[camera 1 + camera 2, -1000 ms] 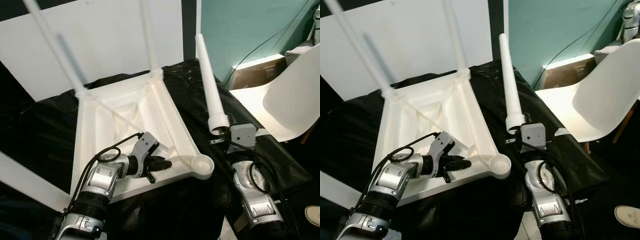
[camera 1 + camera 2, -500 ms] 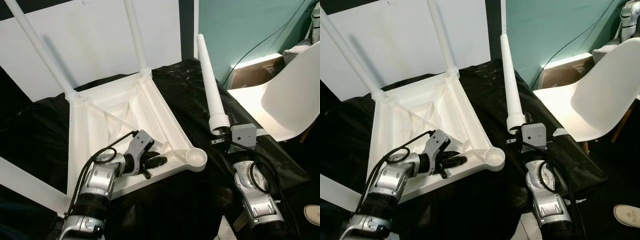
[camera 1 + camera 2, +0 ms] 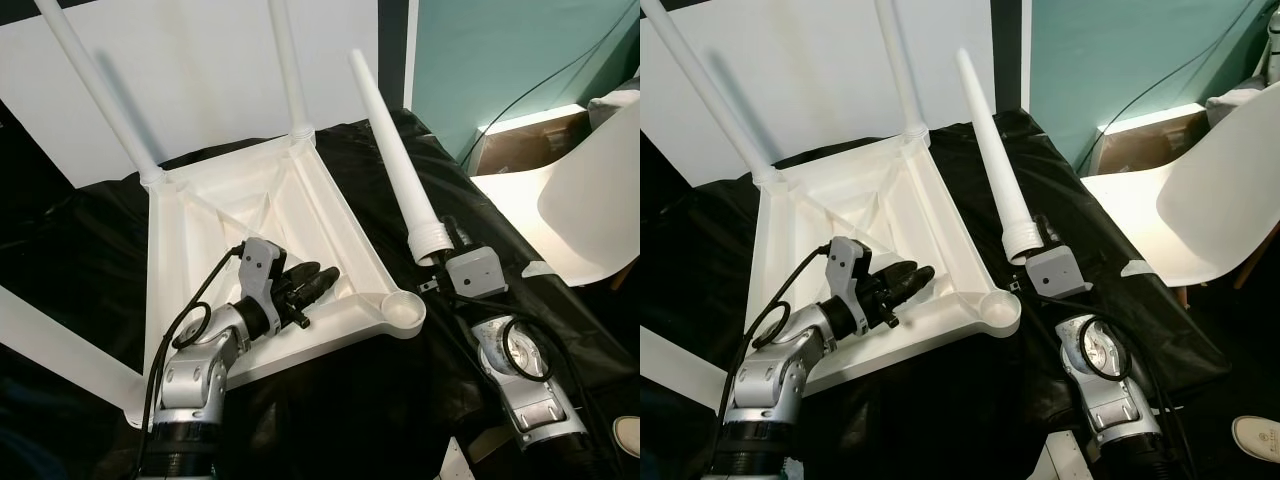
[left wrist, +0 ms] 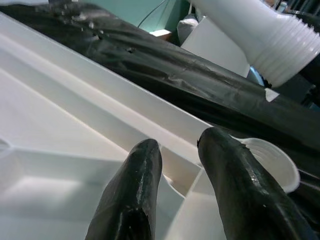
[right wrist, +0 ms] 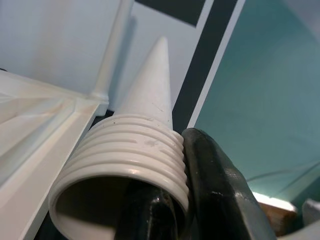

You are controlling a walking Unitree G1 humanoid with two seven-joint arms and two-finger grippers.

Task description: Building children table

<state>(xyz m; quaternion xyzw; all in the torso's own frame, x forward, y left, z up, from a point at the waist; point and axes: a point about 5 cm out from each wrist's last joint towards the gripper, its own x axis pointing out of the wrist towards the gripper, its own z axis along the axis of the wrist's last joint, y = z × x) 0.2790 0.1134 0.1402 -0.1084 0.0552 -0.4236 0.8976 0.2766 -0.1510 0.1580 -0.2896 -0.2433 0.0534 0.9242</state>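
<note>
The white plastic tabletop lies upside down, its ribbed underside facing up. Two white legs stand screwed into its far corners. The near right corner has an empty round socket. A loose tapered leg with a threaded end is tilted just beside this socket.

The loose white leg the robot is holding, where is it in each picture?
Left eye view: leg slants up from the right gripper, right of centre.
Right eye view: leg near the middle.
Left wrist view: its threaded end in a corner.
Right wrist view: threaded end up close, between the fingers.
Shared landmark: the empty socket on the table frame.
</note>
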